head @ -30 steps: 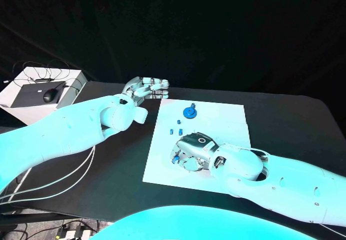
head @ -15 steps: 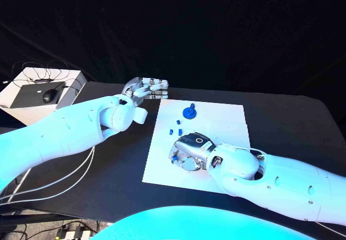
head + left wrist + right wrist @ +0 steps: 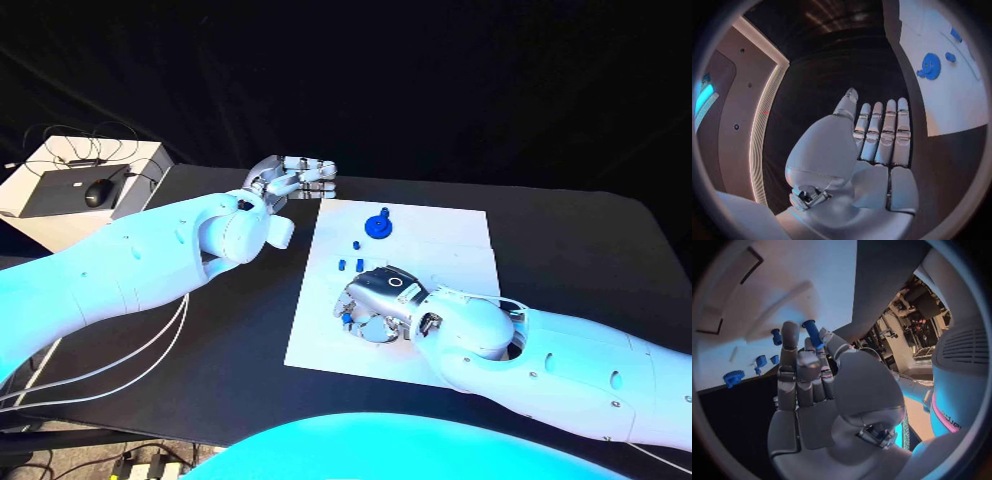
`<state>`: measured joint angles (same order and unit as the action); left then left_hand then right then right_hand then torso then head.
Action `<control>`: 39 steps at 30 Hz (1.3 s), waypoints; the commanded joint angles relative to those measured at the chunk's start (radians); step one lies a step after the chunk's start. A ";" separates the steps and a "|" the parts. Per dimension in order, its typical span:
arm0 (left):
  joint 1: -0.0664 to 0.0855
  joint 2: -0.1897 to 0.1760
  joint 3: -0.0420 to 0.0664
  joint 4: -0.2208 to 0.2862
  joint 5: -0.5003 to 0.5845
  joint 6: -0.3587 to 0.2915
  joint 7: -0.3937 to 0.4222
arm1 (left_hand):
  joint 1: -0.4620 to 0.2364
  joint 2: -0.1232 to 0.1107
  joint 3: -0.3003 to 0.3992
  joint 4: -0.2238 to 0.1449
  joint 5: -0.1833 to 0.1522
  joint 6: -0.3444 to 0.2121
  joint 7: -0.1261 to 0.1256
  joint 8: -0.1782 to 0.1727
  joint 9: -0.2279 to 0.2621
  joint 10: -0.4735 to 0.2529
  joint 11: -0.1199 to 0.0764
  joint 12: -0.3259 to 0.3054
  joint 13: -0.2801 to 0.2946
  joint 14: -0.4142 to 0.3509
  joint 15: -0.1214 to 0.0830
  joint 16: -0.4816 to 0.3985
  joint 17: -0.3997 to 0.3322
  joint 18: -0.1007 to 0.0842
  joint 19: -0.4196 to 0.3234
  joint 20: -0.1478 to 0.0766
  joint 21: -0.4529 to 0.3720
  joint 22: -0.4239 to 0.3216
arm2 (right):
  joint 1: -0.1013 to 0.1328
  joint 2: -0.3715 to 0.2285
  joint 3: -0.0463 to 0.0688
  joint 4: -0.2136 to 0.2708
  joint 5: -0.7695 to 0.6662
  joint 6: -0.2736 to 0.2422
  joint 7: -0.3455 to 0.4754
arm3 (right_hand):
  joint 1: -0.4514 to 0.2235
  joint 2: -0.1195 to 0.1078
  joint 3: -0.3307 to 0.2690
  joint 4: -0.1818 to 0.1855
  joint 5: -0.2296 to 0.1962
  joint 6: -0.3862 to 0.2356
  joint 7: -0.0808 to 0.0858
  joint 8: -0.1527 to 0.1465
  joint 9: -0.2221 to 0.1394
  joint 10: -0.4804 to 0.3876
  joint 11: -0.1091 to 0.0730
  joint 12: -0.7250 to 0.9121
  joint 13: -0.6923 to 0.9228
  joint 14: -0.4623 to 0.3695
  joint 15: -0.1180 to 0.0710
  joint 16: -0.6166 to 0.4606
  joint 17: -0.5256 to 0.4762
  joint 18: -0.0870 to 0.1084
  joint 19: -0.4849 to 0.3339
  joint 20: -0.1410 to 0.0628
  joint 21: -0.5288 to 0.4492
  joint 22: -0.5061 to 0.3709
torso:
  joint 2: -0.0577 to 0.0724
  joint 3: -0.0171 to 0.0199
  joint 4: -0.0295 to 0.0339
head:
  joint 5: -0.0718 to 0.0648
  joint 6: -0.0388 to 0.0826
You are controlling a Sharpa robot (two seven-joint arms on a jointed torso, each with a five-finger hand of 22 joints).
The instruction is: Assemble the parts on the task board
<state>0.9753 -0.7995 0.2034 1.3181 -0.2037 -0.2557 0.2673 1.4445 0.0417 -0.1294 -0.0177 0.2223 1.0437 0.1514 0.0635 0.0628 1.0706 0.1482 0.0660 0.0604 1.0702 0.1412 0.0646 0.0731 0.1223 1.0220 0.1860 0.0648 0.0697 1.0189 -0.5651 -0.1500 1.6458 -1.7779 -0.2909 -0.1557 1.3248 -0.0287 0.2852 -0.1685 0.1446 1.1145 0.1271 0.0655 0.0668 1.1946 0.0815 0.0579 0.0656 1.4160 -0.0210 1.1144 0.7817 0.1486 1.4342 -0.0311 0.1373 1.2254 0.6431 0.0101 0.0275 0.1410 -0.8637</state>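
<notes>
The white task board point(image 3: 447, 250) lies in the middle of the black table. A blue gear point(image 3: 378, 225) sits near its far edge, with several small blue pegs point(image 3: 352, 264) below it. My right hand point(image 3: 378, 300) hovers low over the board's near left part and pinches a blue peg point(image 3: 812, 333) between thumb and fingers; the peg point(image 3: 346, 310) shows at the hand's left side. My left hand point(image 3: 296, 176) is off the board's far left corner, fingers straight and holding nothing point(image 3: 879, 135). The gear point(image 3: 930, 65) lies to one side of it.
A white box point(image 3: 80, 185) with a mouse and cables stands at the table's far left. Recessed slots point(image 3: 729, 290) mark the board's surface. Bare black table lies on both sides of the board.
My right hand has crept slightly toward the board's left edge with the peg still pinched. The left hand has not moved.
</notes>
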 commanded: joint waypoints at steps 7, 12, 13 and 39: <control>0.001 -0.002 0.000 0.003 0.002 0.018 0.009 | -0.001 0.003 -0.001 0.005 -0.005 0.007 0.003 -0.001 -0.001 0.009 0.000 -0.002 -0.001 -0.001 0.001 -0.003 0.001 0.000 0.003 0.002 0.003 -0.001 | -0.004 -0.012 -0.004 0.010 0.018 -0.006 0.020 | -0.007 -0.041 -0.100 0.025 0.010 -0.037 -0.004 -0.003 -0.001 -0.070 0.014 0.007 -0.005 -0.002 0.019 -0.001 -0.011 0.019 0.016 0.015 -0.026 -0.031 | 0.000 0.0004 -0.0003 | 0.000 -0.001; 0.001 -0.003 0.000 0.003 0.002 0.018 0.009 | -0.001 0.003 -0.001 0.005 -0.005 0.007 0.003 -0.001 -0.001 0.009 0.000 -0.002 -0.001 -0.001 0.001 -0.003 0.001 0.000 0.003 0.002 0.003 -0.001 | -0.004 -0.016 -0.004 0.013 0.020 -0.020 0.021 | 0.018 -0.028 -0.159 0.032 0.010 -0.051 -0.005 -0.003 -0.001 -0.092 0.018 0.010 -0.005 -0.006 0.023 0.000 -0.020 0.023 0.021 0.020 -0.036 -0.042 | 0.000 0.0010 0.0003 | -0.002 -0.001; 0.001 -0.003 0.000 0.003 0.002 0.018 0.009 | -0.001 0.003 -0.001 0.005 -0.005 0.007 0.003 -0.001 -0.001 0.009 0.000 -0.002 -0.001 -0.001 0.001 -0.003 0.001 0.000 0.003 0.002 0.003 -0.001 | -0.004 -0.016 -0.004 0.014 0.020 -0.023 0.021 | 0.020 -0.027 -0.165 0.033 0.010 -0.054 -0.005 -0.003 -0.001 -0.097 0.019 0.011 -0.005 -0.007 0.024 -0.001 -0.022 0.023 0.022 0.020 -0.037 -0.043 | 0.000 0.0008 0.0000 | -0.002 -0.001; 0.000 -0.009 0.000 -0.002 0.004 0.027 0.005 | -0.001 0.003 -0.002 0.006 -0.004 0.007 0.002 -0.001 -0.001 0.009 0.000 -0.002 -0.001 -0.001 0.001 -0.002 0.001 0.001 0.004 0.003 0.003 -0.001 | 0.061 -0.231 0.020 0.096 0.532 -0.166 0.219 | 0.027 -0.004 -0.168 0.068 0.094 -0.070 0.035 0.004 0.002 -0.027 0.008 0.052 -0.004 -0.010 0.015 -0.033 -0.066 0.024 0.025 0.021 -0.054 -0.066 | -0.003 0.0021 -0.0029 | -0.033 0.027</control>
<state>0.9753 -0.8073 0.2032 1.3160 -0.2033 -0.2521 0.2651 1.4445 0.0417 -0.1296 -0.0176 0.2223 1.0437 0.1514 0.0635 0.0628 1.0706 0.1482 0.0660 0.0604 1.0702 0.1412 0.0646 0.0731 0.1224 1.0220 0.1860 0.0648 0.0698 1.0751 -0.7888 -0.1314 1.7360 -1.4826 -0.4443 -0.0400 1.3495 -0.0393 0.1134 -0.0974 0.2369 1.0402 0.1609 0.0655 0.0676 1.1592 0.0936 0.1085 0.0611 1.4072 -0.0005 1.0757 0.7169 0.1586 1.4588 -0.0065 0.0861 1.1589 0.6413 0.0112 0.0259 0.1167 -0.8417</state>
